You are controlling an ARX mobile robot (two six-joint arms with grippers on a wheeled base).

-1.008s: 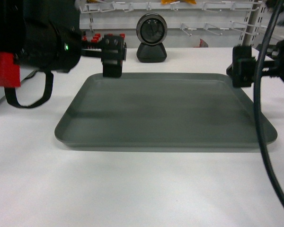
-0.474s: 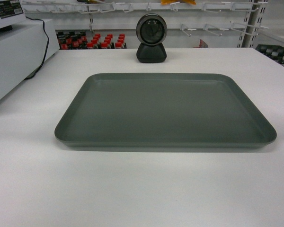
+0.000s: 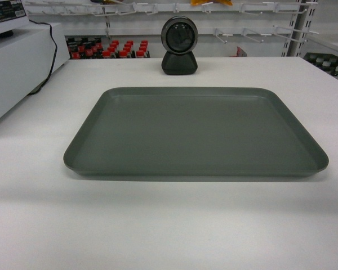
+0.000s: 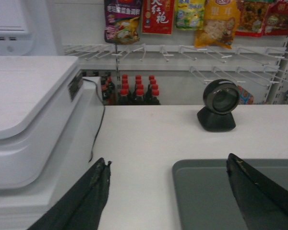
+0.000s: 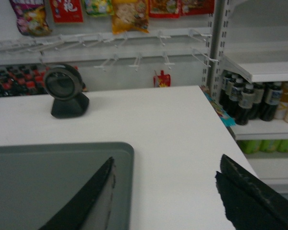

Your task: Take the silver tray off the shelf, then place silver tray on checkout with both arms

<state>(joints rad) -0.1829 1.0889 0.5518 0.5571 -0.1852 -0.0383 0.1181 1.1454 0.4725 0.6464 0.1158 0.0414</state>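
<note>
The silver tray (image 3: 196,132) is lying flat on the white checkout worktop (image 3: 169,225), filling the middle of the head view, with its long sides running left to right. Nothing is lying in it. The black stand scanner (image 3: 179,45) is standing behind the tray's far rim, near the upper centre of the frame and apart from the tray. A white machine (image 3: 14,62) with a black cable is sitting at the upper left, and rows of red-capped bottles (image 3: 110,49) are showing behind the worktop's far edge.

No arm is appearing in the head view. In the left wrist view, the left pincer (image 4: 182,191) is standing wide, its two dark fingers spread, one over the tray's left end, and holding nothing. In the right wrist view, the right pincer (image 5: 175,191) is likewise standing wide and holding nothing, one finger over the tray's right corner at the lower left of the frame, the other over bare worktop near its right edge. Snack packets (image 4: 216,21) are hanging on the wall rack along the top of the left wrist frame.
</note>
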